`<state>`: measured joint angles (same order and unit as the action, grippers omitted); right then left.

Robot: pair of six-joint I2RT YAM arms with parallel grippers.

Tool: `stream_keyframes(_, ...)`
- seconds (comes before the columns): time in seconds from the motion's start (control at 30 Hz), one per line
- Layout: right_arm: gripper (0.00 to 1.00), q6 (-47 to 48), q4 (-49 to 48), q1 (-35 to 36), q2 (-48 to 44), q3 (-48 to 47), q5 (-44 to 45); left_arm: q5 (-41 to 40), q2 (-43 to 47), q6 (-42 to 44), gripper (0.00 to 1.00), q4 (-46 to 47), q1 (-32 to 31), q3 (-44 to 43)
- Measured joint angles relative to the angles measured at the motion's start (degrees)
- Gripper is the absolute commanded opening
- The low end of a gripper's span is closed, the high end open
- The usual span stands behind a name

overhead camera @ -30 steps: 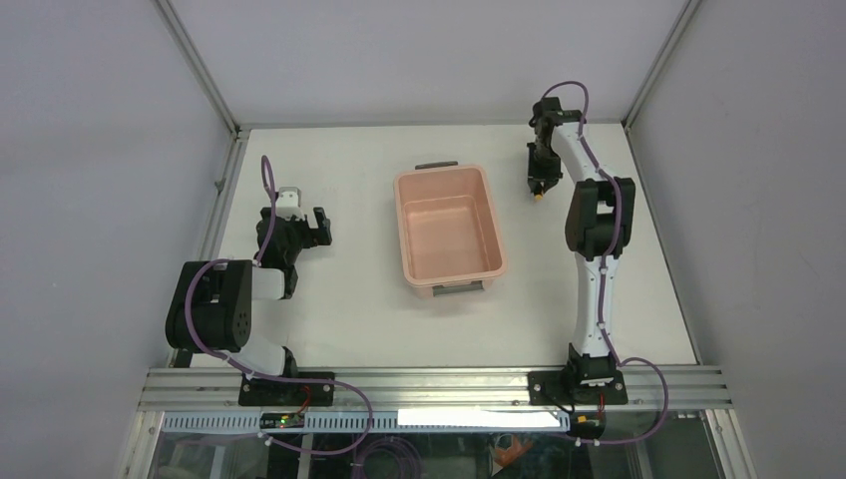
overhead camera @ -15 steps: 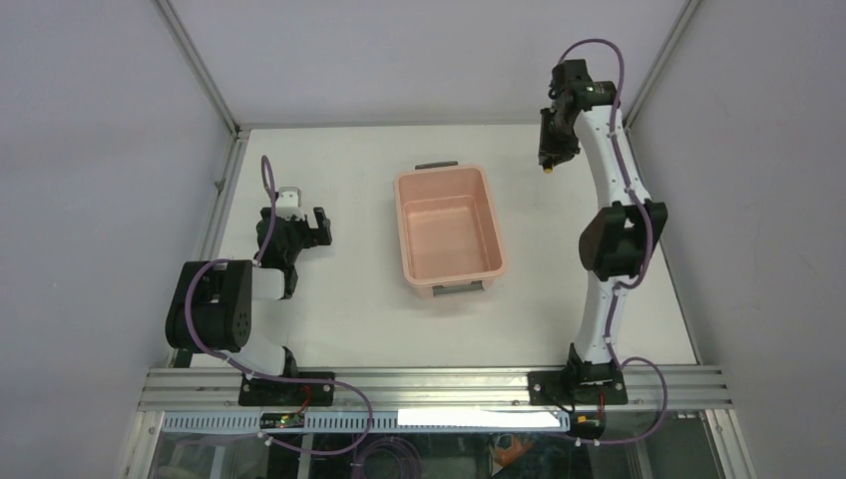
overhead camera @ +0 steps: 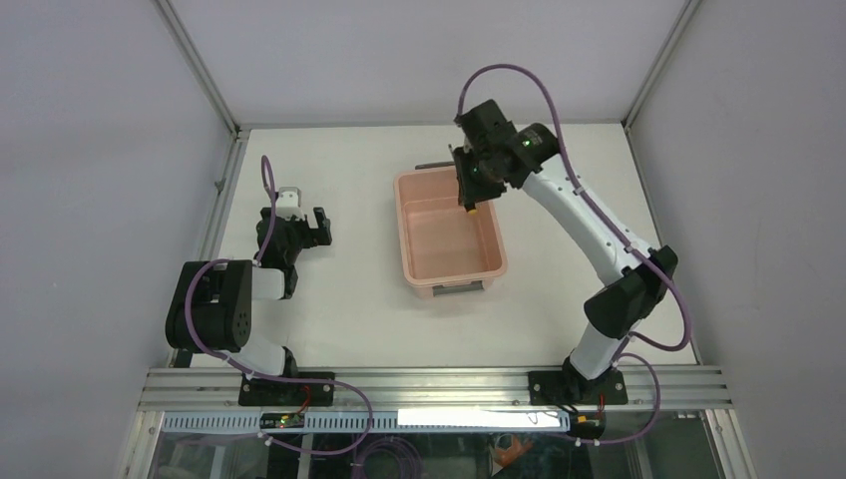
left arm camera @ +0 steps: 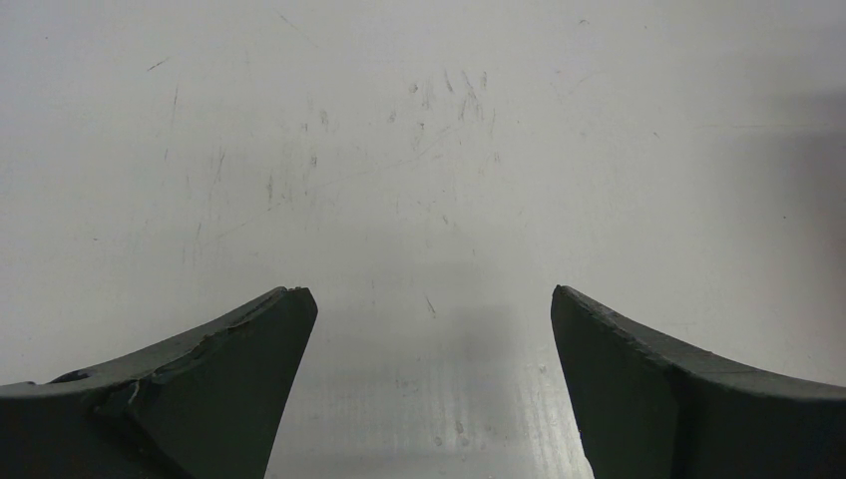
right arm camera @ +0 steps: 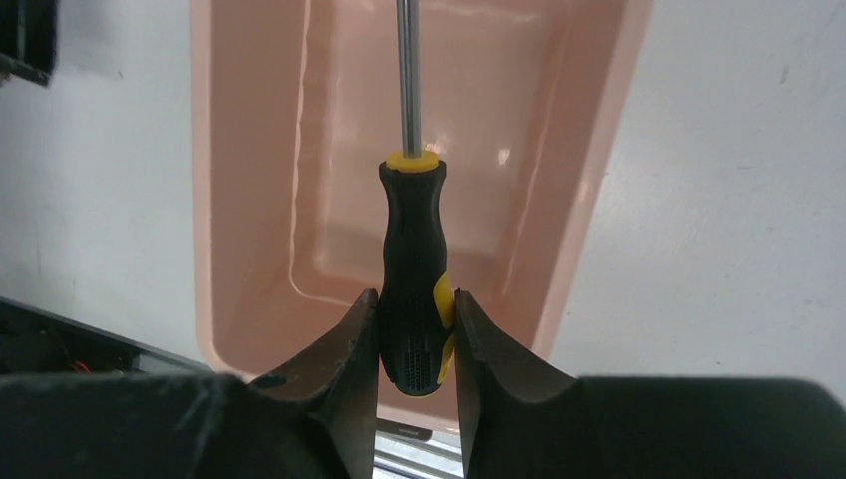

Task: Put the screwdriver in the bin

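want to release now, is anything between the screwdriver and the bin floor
Nothing visible. The screwdriver hangs in the right arm's jaws over the open bin, and the floor that shows beneath it is bare.

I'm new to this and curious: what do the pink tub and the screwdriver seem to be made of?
The bin looks like glossy moulded plastic: soft highlights, rounded corners. The screwdriver handle seems black plastic or rubber, dimpled near its end, with yellow parts; its shaft looks like bright metal.

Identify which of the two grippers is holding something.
The right gripper: it is shut on the screwdriver by its handle, over the bin. The left gripper is open, holding nothing.
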<state>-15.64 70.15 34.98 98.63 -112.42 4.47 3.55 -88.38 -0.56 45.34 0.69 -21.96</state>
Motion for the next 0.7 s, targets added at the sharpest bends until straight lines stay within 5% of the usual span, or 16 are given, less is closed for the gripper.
stream_keyframes(0.4, 0.46, -4.0, -18.6, 8.5, -1.0, 28.2, 5.7, 0.0, 0.0, 0.0, 1.0, 0.0, 0.0, 0.0)
stream_keyframes(0.7, 0.61, -5.3, -24.8, 9.3, 3.5, 29.9, 7.6, 0.0, 0.0, 0.0, 1.0, 0.0, 0.0, 0.0)
